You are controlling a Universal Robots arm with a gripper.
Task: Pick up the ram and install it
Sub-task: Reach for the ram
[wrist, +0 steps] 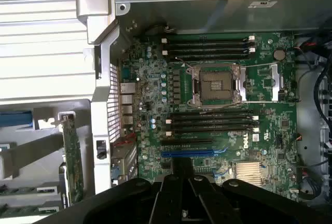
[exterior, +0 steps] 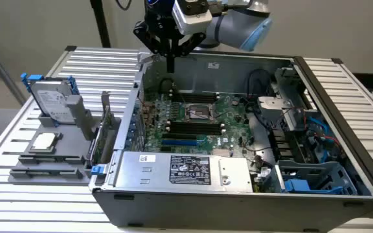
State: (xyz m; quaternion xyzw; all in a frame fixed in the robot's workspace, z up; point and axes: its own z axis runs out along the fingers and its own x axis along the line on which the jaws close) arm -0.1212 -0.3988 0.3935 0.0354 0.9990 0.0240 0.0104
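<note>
Arm housing (exterior: 235,22): we note a silver-grey rounded tube with a smooth finish.
Joint cap (exterior: 259,33): light blue, round, set into the grey housing.
Camera box (exterior: 192,13): pale grey rectangular block at the wrist, with a dark patch on one face.
Gripper (exterior: 171,69): matte black throughout.
Linkage bars (exterior: 146,34): black angled struts on either side, which we read as a diamond outline.
Fingers (exterior: 171,58): slim, black and straight, much thinner than the linkage.
Gripper shoulders (wrist: 137,193): in the wrist view we see two glossy black rounded humps with ribbed black struts between them.
Fasteners (wrist: 230,184): small round pin heads, one per hump.
</note>
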